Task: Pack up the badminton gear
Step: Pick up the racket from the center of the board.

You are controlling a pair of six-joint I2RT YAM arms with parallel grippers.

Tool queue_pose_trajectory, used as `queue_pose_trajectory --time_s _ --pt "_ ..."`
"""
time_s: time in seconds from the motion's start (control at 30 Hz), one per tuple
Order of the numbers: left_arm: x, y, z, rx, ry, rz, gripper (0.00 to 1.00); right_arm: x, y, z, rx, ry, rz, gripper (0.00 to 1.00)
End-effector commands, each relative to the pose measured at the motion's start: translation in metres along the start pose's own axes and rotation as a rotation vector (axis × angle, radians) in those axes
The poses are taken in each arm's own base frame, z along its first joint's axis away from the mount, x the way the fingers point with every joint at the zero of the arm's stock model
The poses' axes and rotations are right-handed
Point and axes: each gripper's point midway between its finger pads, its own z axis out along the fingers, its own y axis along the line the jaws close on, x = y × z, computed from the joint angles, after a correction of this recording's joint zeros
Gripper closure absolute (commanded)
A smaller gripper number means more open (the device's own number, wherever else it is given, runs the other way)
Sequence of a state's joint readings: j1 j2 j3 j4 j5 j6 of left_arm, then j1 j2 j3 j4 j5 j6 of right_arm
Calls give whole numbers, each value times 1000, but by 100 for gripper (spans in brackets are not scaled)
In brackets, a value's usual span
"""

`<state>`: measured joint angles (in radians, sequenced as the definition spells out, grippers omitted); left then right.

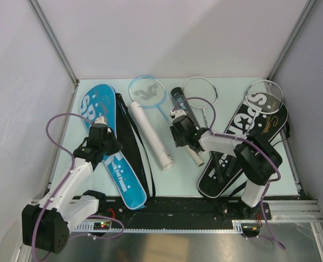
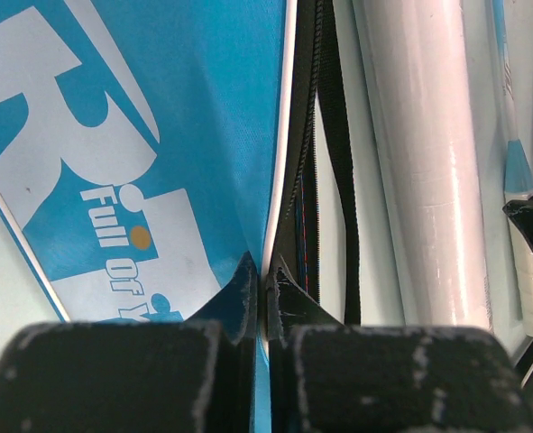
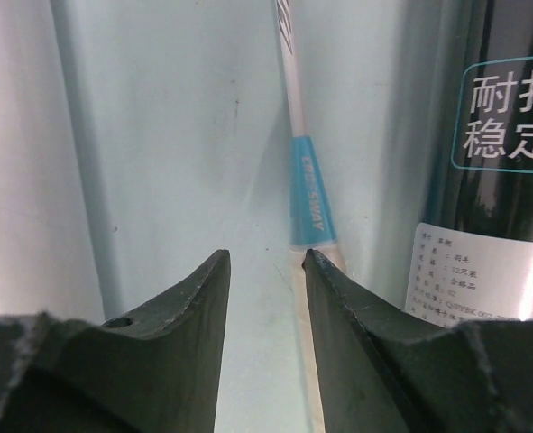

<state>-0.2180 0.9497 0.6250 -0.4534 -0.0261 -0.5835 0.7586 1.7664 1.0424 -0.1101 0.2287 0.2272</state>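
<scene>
Cover (image 2: 212, 90): slick blue fabric, wht piping.

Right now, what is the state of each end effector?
Left end effector: closed, pinching the edge of the blue fabric racket cover.
Right end effector: open, holding nothing.

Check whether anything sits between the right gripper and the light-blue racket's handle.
Nothing visible does. The right gripper hangs over the light-blue racket's handle, jaws parted; the white tube and black tube flank it, neither crossing the gap.
</scene>
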Motion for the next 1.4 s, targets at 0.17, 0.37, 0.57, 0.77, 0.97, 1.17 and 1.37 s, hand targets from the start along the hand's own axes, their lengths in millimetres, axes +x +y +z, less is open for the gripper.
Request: queue_pose_trajectory --time_s 0.17,0.37,0.57,0.77,0.97,1.17,1.37 --pt "-29 -13 -7 46 -103 3 100 -20 -21 -14 57 -33 -26 53" --pt "-30 -13 -8 46 -104 2 100 -19 -30 -15 69 -22 -37 50" --pt "-30 -15 -8 52 -104 0 100 -4 -32 -4 46 35 -46 47" --pt "-33 -16 -10 54 -112 6 100 23 -27 7 45 118 -73 47" --pt "-31 -13 -7 38 -106 3 100 36 -16 13 24 150 -87 51" --pt "-42 -10 -10 18 -145 -2 100 42 -15 17 26 164 -72 68" --pt "-49 -11 -13 16 -155 -11 100 23 -12 6 -10 118 -28 98"
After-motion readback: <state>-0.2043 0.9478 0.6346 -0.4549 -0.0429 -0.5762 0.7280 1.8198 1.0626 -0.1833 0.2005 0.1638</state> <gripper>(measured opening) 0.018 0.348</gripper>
